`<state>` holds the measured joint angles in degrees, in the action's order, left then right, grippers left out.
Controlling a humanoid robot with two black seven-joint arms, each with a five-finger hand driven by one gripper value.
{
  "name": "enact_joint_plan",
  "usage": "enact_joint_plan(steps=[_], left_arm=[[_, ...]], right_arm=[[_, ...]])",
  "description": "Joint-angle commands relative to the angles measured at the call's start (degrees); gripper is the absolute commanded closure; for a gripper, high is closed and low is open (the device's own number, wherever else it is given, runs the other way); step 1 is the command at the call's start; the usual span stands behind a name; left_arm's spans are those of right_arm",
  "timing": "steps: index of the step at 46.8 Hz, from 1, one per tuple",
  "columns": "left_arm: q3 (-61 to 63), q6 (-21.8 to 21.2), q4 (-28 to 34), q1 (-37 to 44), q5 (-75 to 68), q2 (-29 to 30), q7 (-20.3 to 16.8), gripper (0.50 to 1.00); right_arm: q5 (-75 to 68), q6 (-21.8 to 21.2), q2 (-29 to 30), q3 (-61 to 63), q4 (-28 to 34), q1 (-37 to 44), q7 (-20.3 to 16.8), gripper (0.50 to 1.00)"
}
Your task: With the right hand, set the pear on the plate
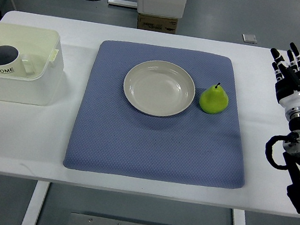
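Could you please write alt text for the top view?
A pear sits on a blue mat just right of an empty plate. The open right hand waits at the table's right edge; a bin at left holds a mug.

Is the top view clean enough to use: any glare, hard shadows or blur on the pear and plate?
Top view: even, soft lighting; the pear and plate are sharp, each casting only a faint shadow on the blue mat; mild sheen on the plate rim, no blown-out glare; the right robot hand is in focus too.
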<state>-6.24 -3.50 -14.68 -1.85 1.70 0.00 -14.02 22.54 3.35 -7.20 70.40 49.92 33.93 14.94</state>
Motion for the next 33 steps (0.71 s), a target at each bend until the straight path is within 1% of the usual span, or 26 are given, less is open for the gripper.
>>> enact_joint_plan(steps=[1,33], left_arm=[[-0.1,0.0,0.0,0.2,0.2,0.0,-0.4,0.5],[0.1,0.1,0.0,0.7,0.2,0.0,-0.4,0.5]], right_arm=[[0.0,0.0,0.1,0.0,0.0,0.0,0.0,0.5],[-0.1,-0.8,-0.4,0.0,-0.1,0.1,0.3,0.5]])
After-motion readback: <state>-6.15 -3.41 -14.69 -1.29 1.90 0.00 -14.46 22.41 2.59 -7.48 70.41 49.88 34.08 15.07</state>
